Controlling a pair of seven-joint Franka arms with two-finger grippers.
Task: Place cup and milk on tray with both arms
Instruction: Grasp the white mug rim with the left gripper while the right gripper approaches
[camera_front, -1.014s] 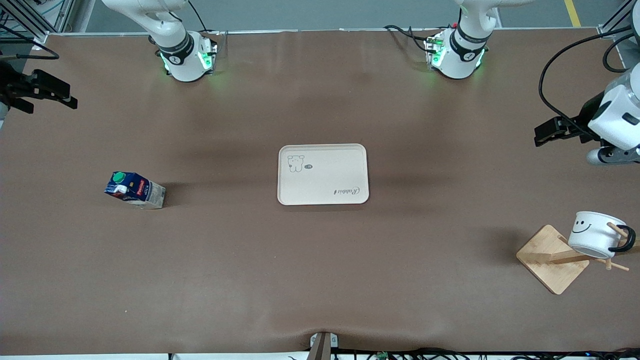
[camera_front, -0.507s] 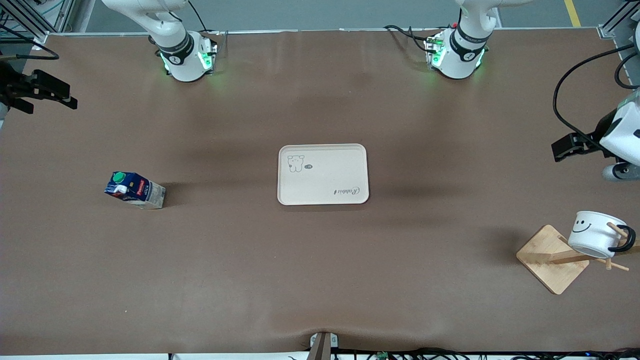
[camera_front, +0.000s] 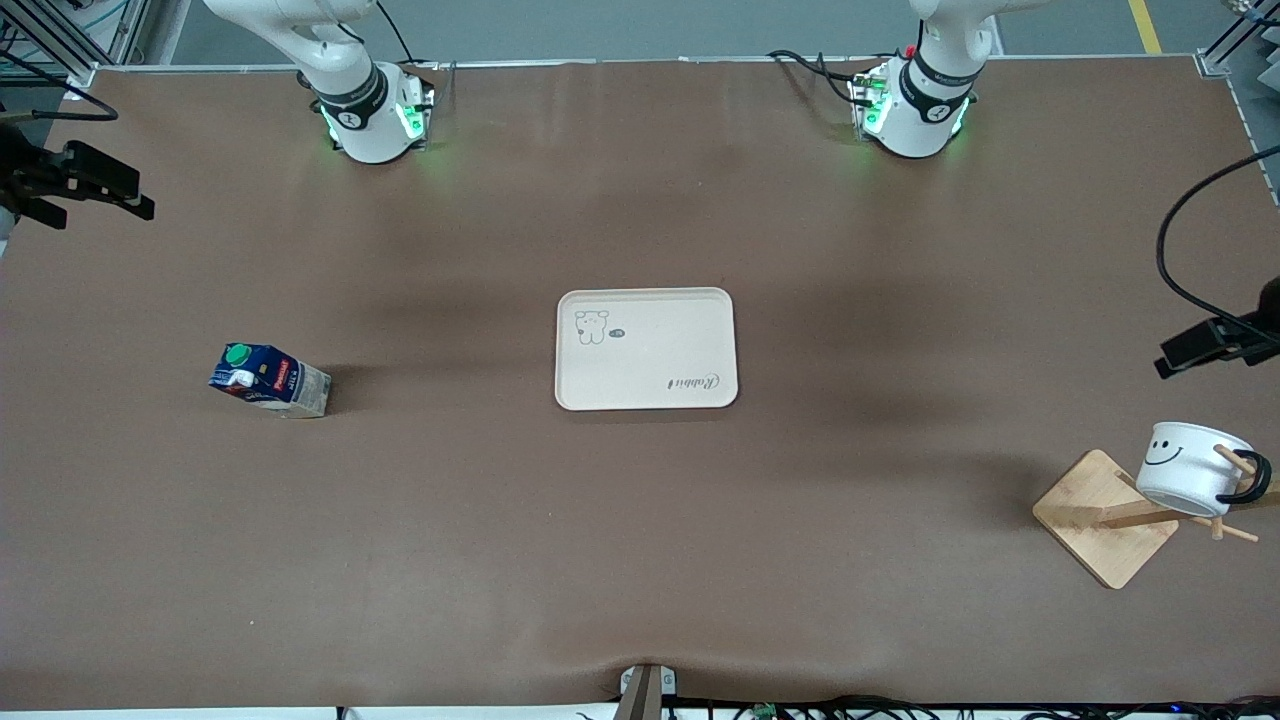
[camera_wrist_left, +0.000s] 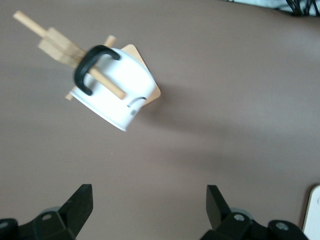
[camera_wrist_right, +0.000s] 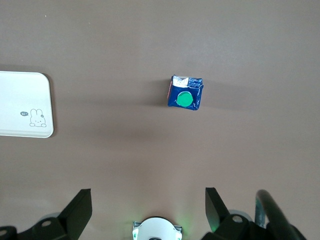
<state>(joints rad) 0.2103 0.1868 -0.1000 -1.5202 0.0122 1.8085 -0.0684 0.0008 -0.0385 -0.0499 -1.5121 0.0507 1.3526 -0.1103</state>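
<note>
- The tray (camera_front: 646, 348) lies flat in the middle of the table (camera_front: 640, 560), with bare brown surface open on all four of its sides. Nothing rests on it.
- The milk (camera_front: 268, 379) stands on the table toward the right arm's end, well apart from the tray and a little nearer the front camera than the tray's centre. Open tabletop surrounds it on every side.
- The cup (camera_front: 1192, 469) hangs by its black handle on a peg of the wooden rack (camera_front: 1105, 516), tilted with its smiley face showing. It sits close to the table edge at the left arm's end, nearer the front camera than the tray and well apart from it.
- The rack's square base rests on the table with one corner pointing toward the front camera.
- The left gripper (camera_wrist_left: 149, 202) is in the air over the table edge at the left arm's end. Its fingers are spread wide and hold nothing. In the left wrist view the cup (camera_wrist_left: 114, 87) and rack lie ahead of it, with bare table between.
- The right gripper (camera_wrist_right: 148, 206) is up over the table at the right arm's end. Its fingers stand wide apart and empty. The right wrist view shows the milk (camera_wrist_right: 185, 93) below, with a corner of the tray (camera_wrist_right: 25, 104) off to one side.
</note>
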